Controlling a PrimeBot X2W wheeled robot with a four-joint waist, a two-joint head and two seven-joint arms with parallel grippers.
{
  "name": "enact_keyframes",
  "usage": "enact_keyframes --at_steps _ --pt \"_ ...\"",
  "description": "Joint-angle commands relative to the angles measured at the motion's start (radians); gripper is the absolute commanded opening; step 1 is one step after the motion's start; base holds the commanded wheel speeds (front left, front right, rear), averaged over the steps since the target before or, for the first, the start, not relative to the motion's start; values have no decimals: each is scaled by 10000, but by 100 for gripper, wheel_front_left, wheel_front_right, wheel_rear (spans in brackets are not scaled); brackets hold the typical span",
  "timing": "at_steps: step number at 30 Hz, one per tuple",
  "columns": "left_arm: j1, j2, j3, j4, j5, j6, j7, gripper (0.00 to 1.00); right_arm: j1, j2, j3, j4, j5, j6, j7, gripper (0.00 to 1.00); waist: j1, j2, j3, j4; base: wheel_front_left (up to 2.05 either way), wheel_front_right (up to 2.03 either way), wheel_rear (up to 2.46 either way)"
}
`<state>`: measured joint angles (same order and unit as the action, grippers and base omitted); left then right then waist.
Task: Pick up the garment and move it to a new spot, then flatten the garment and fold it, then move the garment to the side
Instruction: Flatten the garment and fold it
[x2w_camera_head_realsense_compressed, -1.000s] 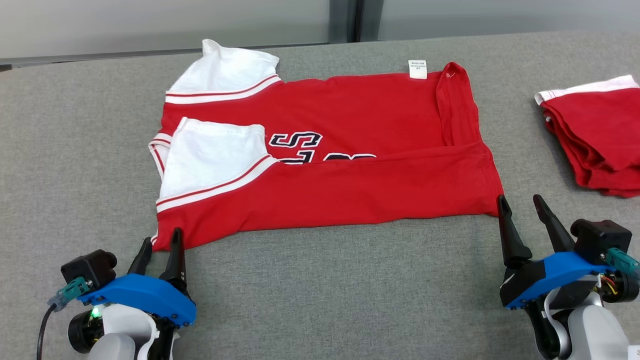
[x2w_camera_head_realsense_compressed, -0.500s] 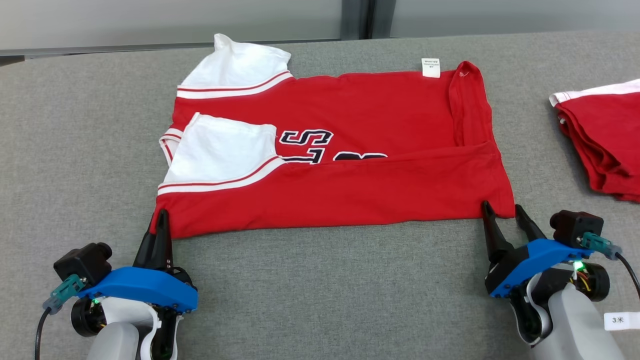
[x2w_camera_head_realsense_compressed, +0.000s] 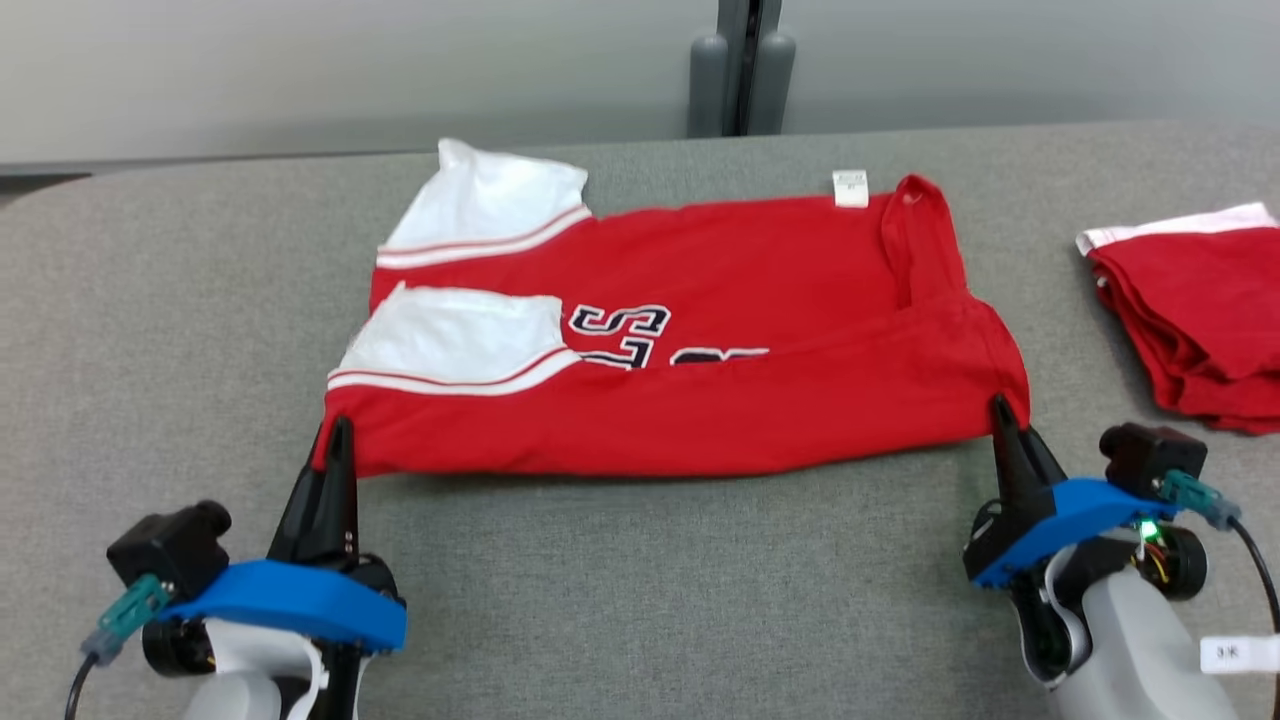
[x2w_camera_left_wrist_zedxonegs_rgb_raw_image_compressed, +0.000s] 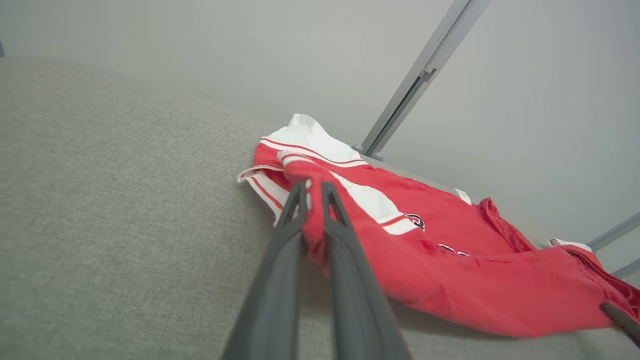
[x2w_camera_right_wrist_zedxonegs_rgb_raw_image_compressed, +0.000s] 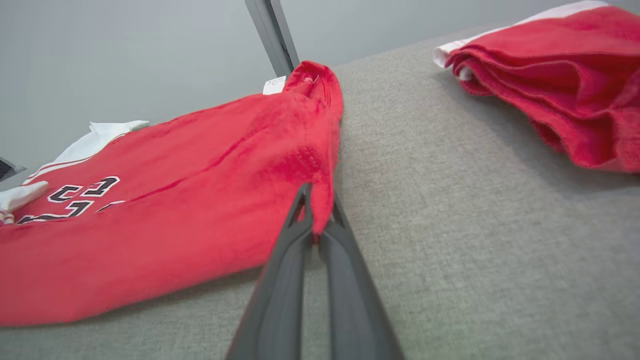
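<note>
one spread garment (x2w_camera_head_realsense_compressed: 750, 270), one folded garment (x2w_camera_head_realsense_compressed: 1200, 320), one left pincer (x2w_camera_head_realsense_compressed: 338, 432), one right pincer (x2w_camera_head_realsense_compressed: 1000, 408)

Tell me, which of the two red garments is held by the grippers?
The spread-out jersey with black lettering: the left gripper and right gripper pinch its near corners. The folded garment lies apart, at the right.

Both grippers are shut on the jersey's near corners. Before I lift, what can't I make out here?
- Lettering on the jersey: head view, lower half covered by the folded-over near flap.
- White tag: head view, print too small.
- Folded red garment: head view, cut off by the right edge.
- Layers pinched by left gripper and right gripper: wrist views, bunched cloth hides them.
</note>
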<state>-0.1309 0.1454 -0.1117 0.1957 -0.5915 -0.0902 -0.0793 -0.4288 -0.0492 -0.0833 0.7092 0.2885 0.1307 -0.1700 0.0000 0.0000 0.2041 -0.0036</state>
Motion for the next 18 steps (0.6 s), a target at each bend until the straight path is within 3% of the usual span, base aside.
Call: enact_keyframes --at_steps 1,6,11,18 --pt "195 65 -20 -153 25 -4 36 0 340 -25 -50 -125 -98 1 -52 0 0 0 -144 -63 0 0 0" --pt "1492 290 -171 -1391 -12 157 555 0 1788 -27 -149 -1653 -240 1 378 0 0 0 -653 -59 0 0 0" --pt "3171 497 -191 -2523 -148 511 1175 0 3930 -25 -346 -3854 -324 1 1512 0 0 0 -1037 -99 0 0 0" --pt "4505 673 -461 -2793 -187 818 1961 0 5809 -27 -413 -5736 42 1 2711 0 0 0 -1187 -137 0 0 0"
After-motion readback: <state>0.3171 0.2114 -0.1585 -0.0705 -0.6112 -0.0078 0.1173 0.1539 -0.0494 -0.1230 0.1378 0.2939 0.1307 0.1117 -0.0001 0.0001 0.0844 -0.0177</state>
